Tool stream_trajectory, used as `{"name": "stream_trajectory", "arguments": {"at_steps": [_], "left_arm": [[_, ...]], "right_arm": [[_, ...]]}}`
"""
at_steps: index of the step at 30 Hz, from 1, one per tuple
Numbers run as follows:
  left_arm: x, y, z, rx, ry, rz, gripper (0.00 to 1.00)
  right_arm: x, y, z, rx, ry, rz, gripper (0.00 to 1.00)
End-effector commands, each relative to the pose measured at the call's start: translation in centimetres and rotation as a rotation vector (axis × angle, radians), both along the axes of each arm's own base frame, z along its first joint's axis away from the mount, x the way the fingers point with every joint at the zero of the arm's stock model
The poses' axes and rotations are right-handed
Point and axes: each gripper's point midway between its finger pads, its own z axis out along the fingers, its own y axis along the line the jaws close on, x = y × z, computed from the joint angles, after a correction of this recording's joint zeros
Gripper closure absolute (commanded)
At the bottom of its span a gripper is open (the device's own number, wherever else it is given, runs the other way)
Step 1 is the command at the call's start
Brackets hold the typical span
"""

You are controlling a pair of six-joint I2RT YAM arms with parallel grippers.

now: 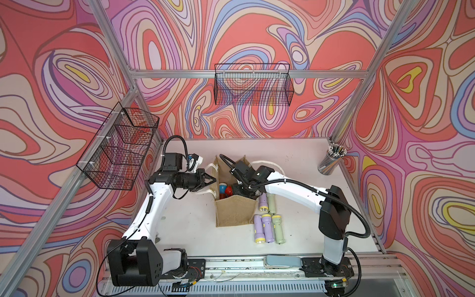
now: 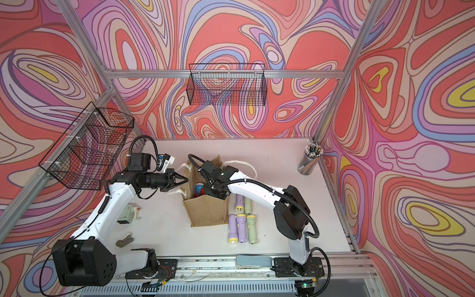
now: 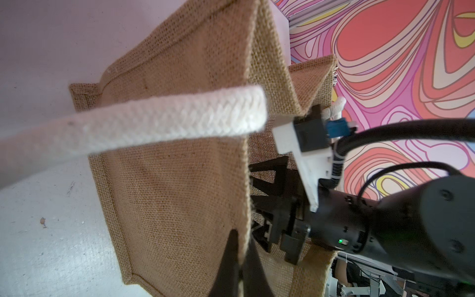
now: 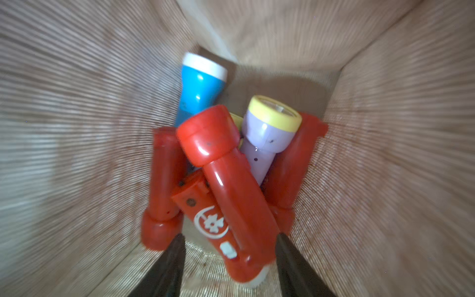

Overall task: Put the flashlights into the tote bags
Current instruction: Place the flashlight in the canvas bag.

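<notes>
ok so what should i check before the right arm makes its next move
1. right gripper open: ok, fingers spread either side of the red flashlight.
2. red flashlight inside the tote bag: ok, lying on the others.
3. left gripper holding the bag's wall: ok, shut on it.
4. right gripper out of the bag: not ok, deep inside.
5. table flashlights all packed: not ok, five lie beside the bag.

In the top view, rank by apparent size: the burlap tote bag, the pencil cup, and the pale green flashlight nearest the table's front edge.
In a top view:
1. tote bag, largest
2. pencil cup, next
3. pale green flashlight, smallest: slimmer than the cup, similar in length
</notes>
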Motion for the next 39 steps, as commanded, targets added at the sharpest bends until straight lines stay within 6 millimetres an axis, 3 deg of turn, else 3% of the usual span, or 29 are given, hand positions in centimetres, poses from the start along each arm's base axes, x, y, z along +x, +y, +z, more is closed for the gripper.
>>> {"name": "stream_trajectory", "arguments": {"at_steps": [1,2,4,9,13,17,20,25,28,33,39], "left_arm": [[-0.2,0.0,0.3,0.002,-0.022,-0.005,0.98],[-0.2,0.0,0.2,0.002,-0.02,-0.005,0.98],[-0.2,0.0,0.3,0.002,-0.022,-0.005,0.98],[-0.1,-0.1,0.4,-0.001,-0.024,-0.004,0.98],[-0.1,0.0,0.4,0.002,-0.025,-0.004,0.98],[-0.1,0.0,0.4,0.005,-0.026,-0.002,0.98],[-0.1,0.1,0.3,0.01,-0.025,0.0,0.98],[0.0,0.1,0.4,0.012,-0.029,0.001,0.98],[0.0,0.1,0.5,0.009,-0.028,0.001,0.98],[0.1,0.0,0.5,0.004,-0.025,0.001,0.97],[0.1,0.0,0.5,0.002,-0.026,0.0,0.97]], "right_arm": [[0.9,-0.6,5.9,0.069,-0.141,-0.014,0.41],[0.9,-1.1,8.2,0.106,-0.189,-0.02,0.42],[1.0,-2.1,10.7,0.145,-0.268,-0.041,0.44],[0.7,-5.1,15.0,0.221,-0.413,-0.121,0.44],[0.1,-7.9,16.9,0.243,-0.481,-0.186,0.45],[-0.8,-11.9,17.1,0.192,-0.495,-0.312,0.46],[-1.9,-15.5,15.7,0.126,-0.467,-0.438,0.47],[-5.4,-21.9,11.3,-0.002,-0.346,-0.657,0.48],[-7.4,-24.1,8.4,-0.007,-0.284,-0.741,0.48],[-9.7,-24.8,3.5,0.026,-0.178,-0.765,0.48],[-12.0,-22.7,-3.3,0.001,0.031,-0.694,0.45]]}}
